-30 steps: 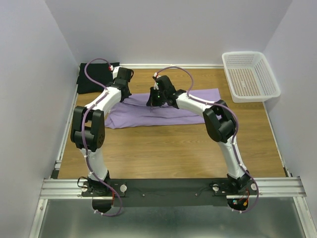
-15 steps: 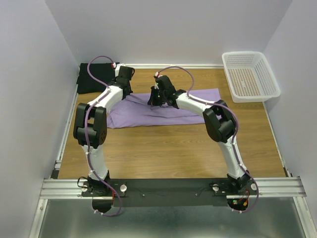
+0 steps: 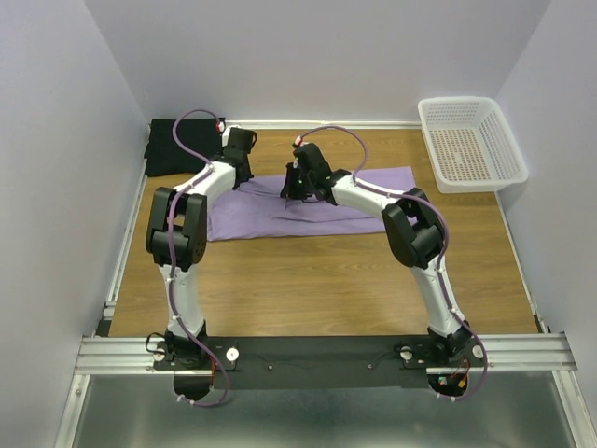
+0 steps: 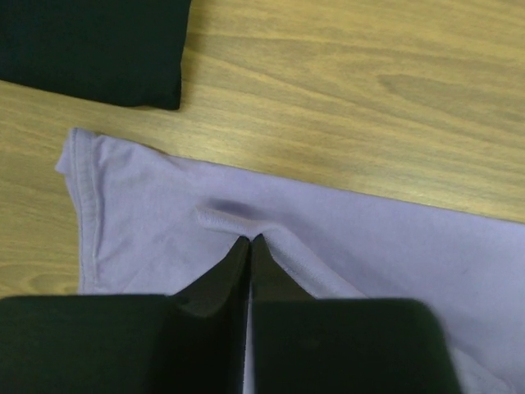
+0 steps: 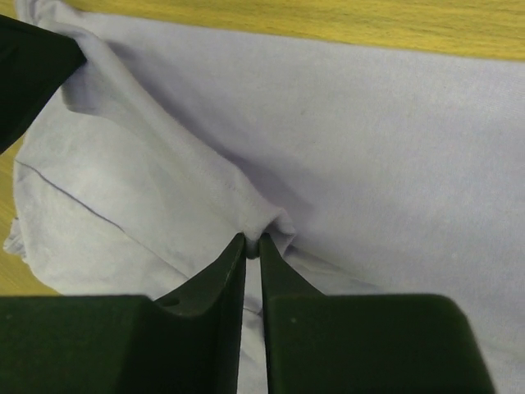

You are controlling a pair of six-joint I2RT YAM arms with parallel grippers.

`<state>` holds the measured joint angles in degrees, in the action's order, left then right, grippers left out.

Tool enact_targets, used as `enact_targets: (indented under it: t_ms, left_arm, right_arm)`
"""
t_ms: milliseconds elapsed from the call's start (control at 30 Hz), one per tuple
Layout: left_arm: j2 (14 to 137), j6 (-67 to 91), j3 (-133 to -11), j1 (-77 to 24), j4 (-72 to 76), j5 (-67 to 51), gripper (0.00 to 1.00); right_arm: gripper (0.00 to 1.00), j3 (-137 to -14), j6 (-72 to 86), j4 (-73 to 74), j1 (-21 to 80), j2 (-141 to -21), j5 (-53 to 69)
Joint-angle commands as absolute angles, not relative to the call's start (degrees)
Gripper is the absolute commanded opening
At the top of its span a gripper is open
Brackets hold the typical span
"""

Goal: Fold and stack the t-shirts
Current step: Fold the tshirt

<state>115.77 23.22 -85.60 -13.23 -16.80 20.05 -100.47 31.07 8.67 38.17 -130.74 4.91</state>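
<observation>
Right now both arms reach across the wooden table [image 3: 326, 271] to the lavender t-shirt [image 3: 373, 191], which lies stretched out along the far middle. The left gripper [image 4: 248, 240] has its fingers pressed together on a small ridge of cloth near the sleeve end, and the right gripper [image 5: 253, 244] pinches a puckered fold further along the same shirt. Two holds on one edge, I'd say, so the cloth carries over evenly without sagging. The black t-shirt [image 3: 173, 145] sits folded in the far left corner, near but apart, likely the stack's base.
</observation>
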Motion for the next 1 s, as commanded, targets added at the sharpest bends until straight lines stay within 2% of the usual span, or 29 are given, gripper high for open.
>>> enact_targets:
  t_ms: [0, 33, 67, 133, 167, 233, 267, 300, 433, 500, 767, 967]
  left_arm:
    - [116.46, 24.08, -86.49, -13.01, -15.82, 20.21, 0.2]
    - [115.67, 24.17, -86.48, -13.01, -15.82, 20.39, 0.25]
    - [115.23, 24.34, -86.48, -13.01, -15.91, 20.39, 0.37]
    - [113.56, 24.61, -86.48, -13.01, -15.91, 20.13, 0.51]
    - [112.86, 24.7, -86.4, -13.01, -15.82, 20.13, 0.61]
    - [109.7, 25.31, -86.13, -12.92, -16.08, 20.21, 0.69]
    - [107.16, 25.75, -85.7, -12.92, -16.69, 20.56, 0.77]
    - [105.83, 26.45, -85.43, -12.83, -17.31, 20.91, 0.79]
    - [98.64, 33.47, -82.1, -11.78, -23.63, 24.78, 0.8]
    - [93.72, 37.08, -76.49, -10.29, -25.57, 24.79, 0.81]
    - [77.44, 43.59, -48.12, -1.5, -21.2, 17.41, 0.8]
    - [74.97, 43.07, -41.49, 3.42, -20.57, 14.25, 0.81]
  right_arm:
    - [0.2, -98.96, 31.03, 9.67, 37.71, -131.75, 2.11]
    - [0.22, -98.88, 30.85, 9.67, 37.71, -131.49, 2.11]
    - [0.28, -98.79, 30.5, 9.67, 37.79, -131.31, 1.85]
    - [0.37, -98.61, 29.62, 9.67, 37.71, -130.17, 1.5]
    - [0.4, -98.44, 29.36, 9.67, 37.71, -129.64, 0.8]
    - [0.45, -97.65, 28.74, 9.76, 37.71, -128.24, 0.35]
    - [0.5, -97.3, 28.13, 9.76, 37.71, -126.58, -1.74]
    - [0.53, -96.77, 27.69, 9.67, 37.62, -125.78, -2.19]
    - [0.64, -90.56, 26.19, 9.67, 37.18, -119.54, -4.57]
    - [0.7, -87.21, 25.58, 9.67, 36.04, -115.15, -5.45]
    - [0.7, -65.69, 28.38, 9.67, 25.51, -99.42, -3.35]
    - [0.69, -54.16, 31.54, 9.76, 14.44, -89.84, 1.3]
